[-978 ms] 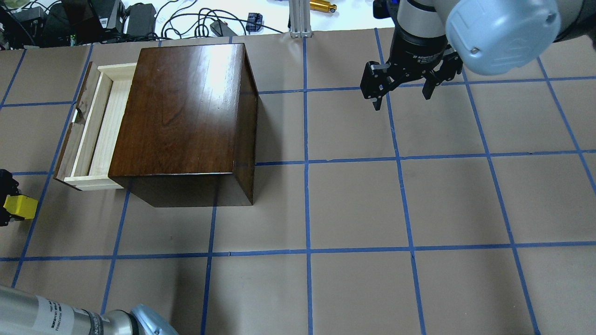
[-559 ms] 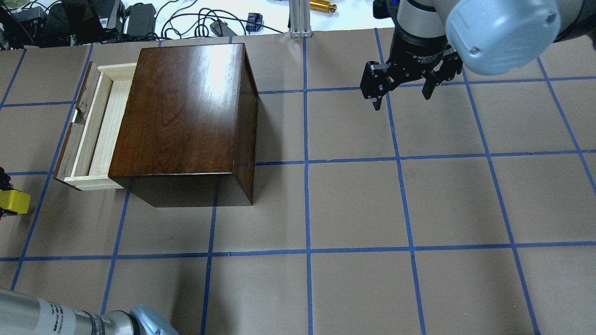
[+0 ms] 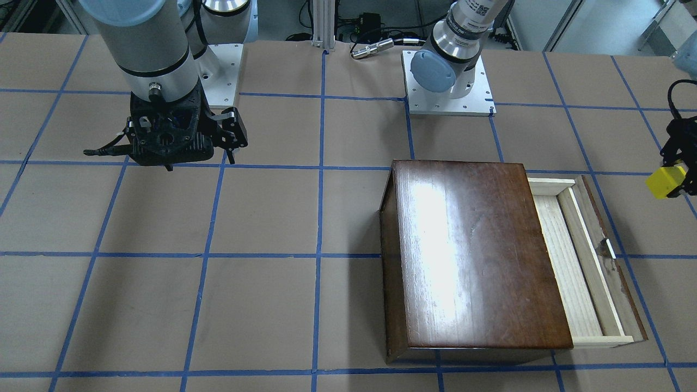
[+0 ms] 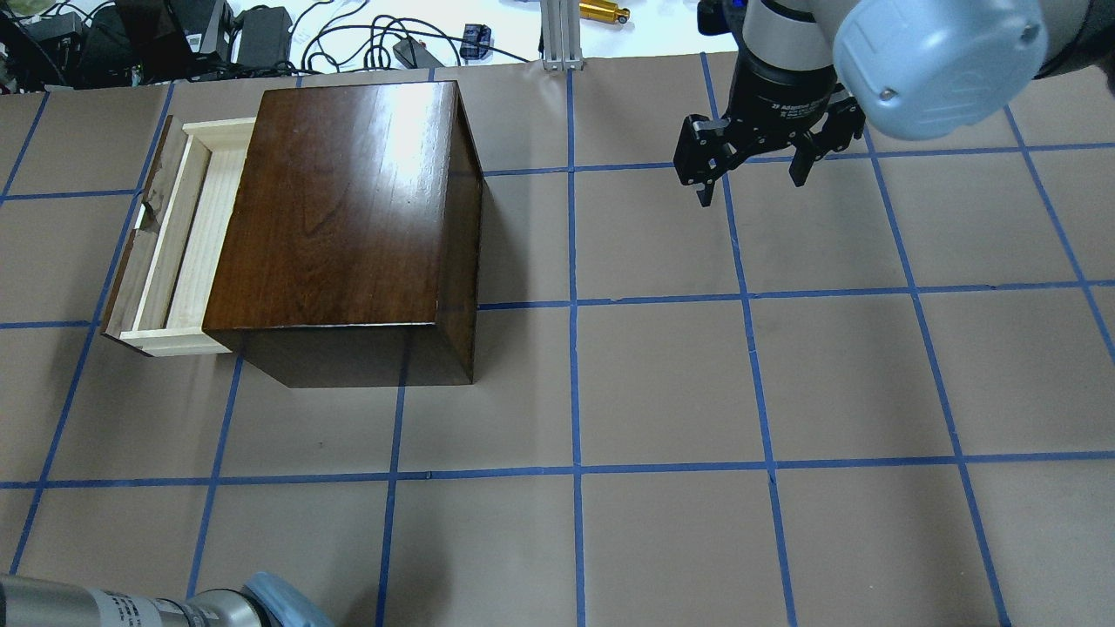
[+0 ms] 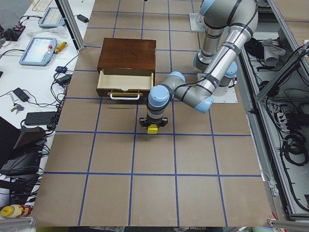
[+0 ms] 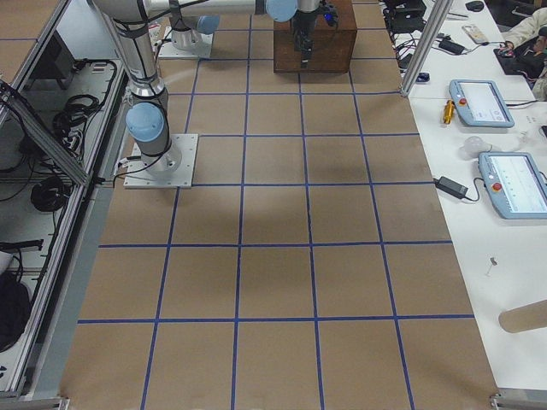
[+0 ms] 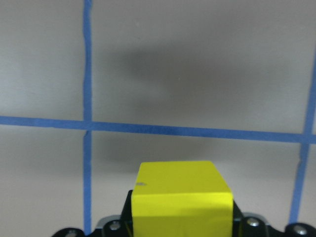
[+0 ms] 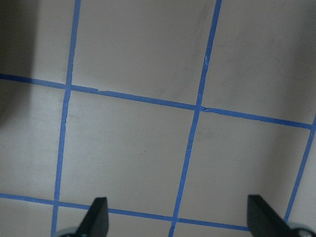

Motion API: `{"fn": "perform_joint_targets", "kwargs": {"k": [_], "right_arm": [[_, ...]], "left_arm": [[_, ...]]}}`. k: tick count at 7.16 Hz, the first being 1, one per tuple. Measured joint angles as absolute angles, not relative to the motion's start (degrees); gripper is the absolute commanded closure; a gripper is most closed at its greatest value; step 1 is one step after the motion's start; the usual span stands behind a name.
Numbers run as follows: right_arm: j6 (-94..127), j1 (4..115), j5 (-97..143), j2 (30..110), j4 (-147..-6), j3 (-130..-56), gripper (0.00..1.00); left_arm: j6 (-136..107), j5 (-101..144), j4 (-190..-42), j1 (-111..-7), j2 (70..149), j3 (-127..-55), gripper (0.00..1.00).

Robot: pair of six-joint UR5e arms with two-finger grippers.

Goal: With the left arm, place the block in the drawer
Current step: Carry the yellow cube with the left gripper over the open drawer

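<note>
My left gripper (image 3: pixel 674 179) is shut on the small yellow block (image 3: pixel 664 182) and holds it above the table, out past the drawer's dark front panel and apart from it. The block also shows in the exterior left view (image 5: pixel 152 129) and fills the bottom of the left wrist view (image 7: pixel 180 196). The gripper and block are outside the overhead view. The drawer (image 4: pixel 190 233) stands pulled open from the dark brown box (image 4: pixel 344 205), and its pale tray (image 3: pixel 572 267) is bare. My right gripper (image 4: pixel 751 185) is open and empty, far from the box.
Cables and power bricks (image 4: pixel 261 35) and an aluminium post (image 4: pixel 557 35) stand at the table's far edge. The arms' base plates (image 3: pixel 449 103) sit near the robot's side. Teach pendants (image 6: pixel 483 102) lie on a side bench.
My left gripper has lifted the yellow block upward, out of the overhead view. The right arm, box and drawer have not moved.
</note>
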State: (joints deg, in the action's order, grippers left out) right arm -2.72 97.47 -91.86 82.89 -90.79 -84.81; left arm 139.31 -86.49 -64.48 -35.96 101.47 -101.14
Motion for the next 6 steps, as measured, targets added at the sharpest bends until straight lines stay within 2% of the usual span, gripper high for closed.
{"fn": "perform_joint_targets", "kwargs": {"k": [3, 6], "right_arm": [[-2.7, 97.5, -91.9, 82.9, -90.8, -84.8, 0.0], [-2.7, 97.5, -91.8, 82.9, -90.8, -84.8, 0.0]], "left_arm": [[131.1, -86.1, -74.4, -40.0, 95.7, -97.3, 1.0], [120.7, -86.3, -74.7, -50.6, 96.3, -94.7, 1.0]]}}
